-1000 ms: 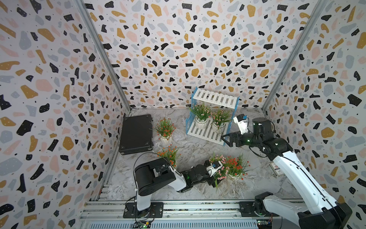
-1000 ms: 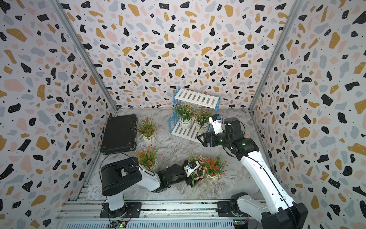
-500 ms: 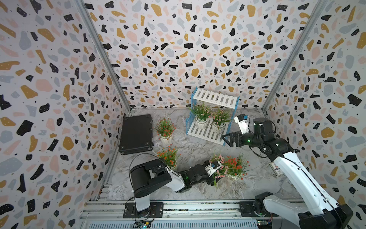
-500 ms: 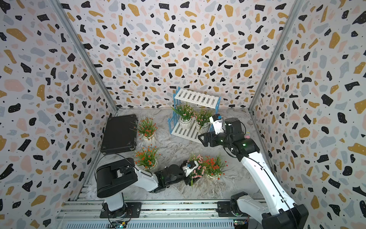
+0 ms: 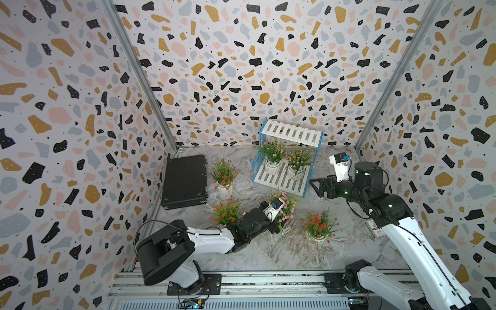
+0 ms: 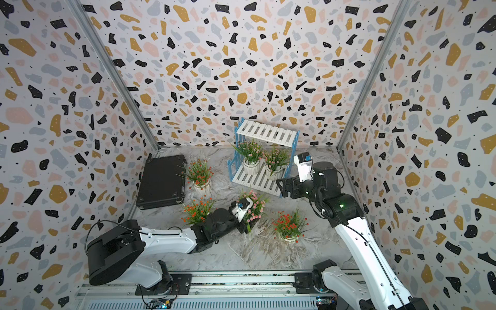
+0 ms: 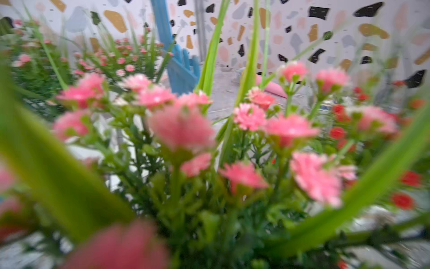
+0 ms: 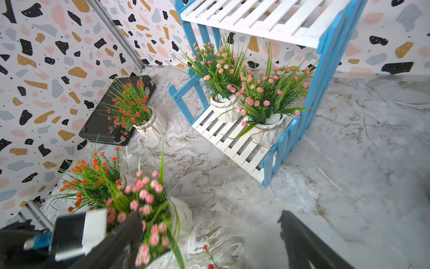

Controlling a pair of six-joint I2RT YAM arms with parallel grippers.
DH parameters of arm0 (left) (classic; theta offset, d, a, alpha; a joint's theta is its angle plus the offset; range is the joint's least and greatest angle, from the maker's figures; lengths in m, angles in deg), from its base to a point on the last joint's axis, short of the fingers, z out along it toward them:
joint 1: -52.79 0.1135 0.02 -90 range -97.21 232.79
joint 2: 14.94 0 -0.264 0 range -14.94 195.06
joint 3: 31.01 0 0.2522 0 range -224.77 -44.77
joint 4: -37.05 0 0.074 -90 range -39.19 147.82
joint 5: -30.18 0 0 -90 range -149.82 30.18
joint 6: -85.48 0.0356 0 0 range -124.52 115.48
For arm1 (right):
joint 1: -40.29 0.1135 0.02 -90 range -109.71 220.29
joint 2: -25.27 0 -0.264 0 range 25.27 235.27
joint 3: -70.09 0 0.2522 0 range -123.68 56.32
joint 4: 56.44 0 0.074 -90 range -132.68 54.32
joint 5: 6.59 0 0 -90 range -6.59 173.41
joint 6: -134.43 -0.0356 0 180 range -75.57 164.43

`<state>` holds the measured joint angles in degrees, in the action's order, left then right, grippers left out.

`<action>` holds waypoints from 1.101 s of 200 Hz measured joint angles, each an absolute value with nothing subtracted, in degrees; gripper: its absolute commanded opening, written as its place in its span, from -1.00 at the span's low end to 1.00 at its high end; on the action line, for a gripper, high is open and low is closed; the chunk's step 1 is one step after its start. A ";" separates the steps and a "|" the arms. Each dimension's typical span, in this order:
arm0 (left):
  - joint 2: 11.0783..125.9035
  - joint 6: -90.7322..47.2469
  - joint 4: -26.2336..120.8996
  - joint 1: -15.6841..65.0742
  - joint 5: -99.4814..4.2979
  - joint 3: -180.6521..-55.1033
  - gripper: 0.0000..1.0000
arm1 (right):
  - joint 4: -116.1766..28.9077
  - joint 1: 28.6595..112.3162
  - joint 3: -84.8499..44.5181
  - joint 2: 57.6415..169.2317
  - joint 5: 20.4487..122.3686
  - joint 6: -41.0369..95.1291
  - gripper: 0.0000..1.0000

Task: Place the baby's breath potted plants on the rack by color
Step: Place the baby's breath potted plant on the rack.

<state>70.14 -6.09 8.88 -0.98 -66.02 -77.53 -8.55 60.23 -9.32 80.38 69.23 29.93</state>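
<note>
Marble tabletop (image 5: 268,252): left end effector (image 5: 276,226) clasps pink plant (image 5: 285,205).

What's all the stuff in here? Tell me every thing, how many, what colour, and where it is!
pink plants on the rack: two, pink flowers, white pots, side by side on the lower shelf.
third pink plant: one, pink, tilted, in front of the rack.
red-orange plants: three, white pots, standing on the floor.
rack: one, white shelves, blue sides, by the back wall; nothing on the top shelf.
black case: one, flat on the floor by the side wall.
small card: one, whitish, next to the right arm; too small to read.
left gripper: one, black, closed around the third pink plant.
right gripper: one, black, open and holding nothing, beside the rack's lower shelf.
</note>
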 measured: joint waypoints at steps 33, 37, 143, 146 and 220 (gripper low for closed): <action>76.65 -5.84 11.07 6.66 -63.66 -86.75 0.45 | -7.07 60.23 -9.41 79.49 71.20 30.06 0.89; 77.77 -5.78 11.07 7.30 -63.22 -88.10 0.45 | -6.91 60.23 -9.41 79.40 71.35 30.13 0.89; 102.09 -4.31 12.42 14.12 -55.83 -111.54 0.43 | -4.23 60.23 -9.43 77.85 73.21 31.41 0.89; 102.40 -4.18 12.42 14.12 -55.79 -112.04 0.43 | -4.10 60.23 -9.43 77.91 73.21 31.48 0.89; 109.00 -2.35 12.84 14.62 -54.70 -120.82 0.44 | -3.70 60.23 -9.43 79.42 72.58 31.87 0.88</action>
<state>109.00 -2.35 12.84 14.62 -54.70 -120.82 -3.70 60.23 -9.43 79.42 72.58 31.87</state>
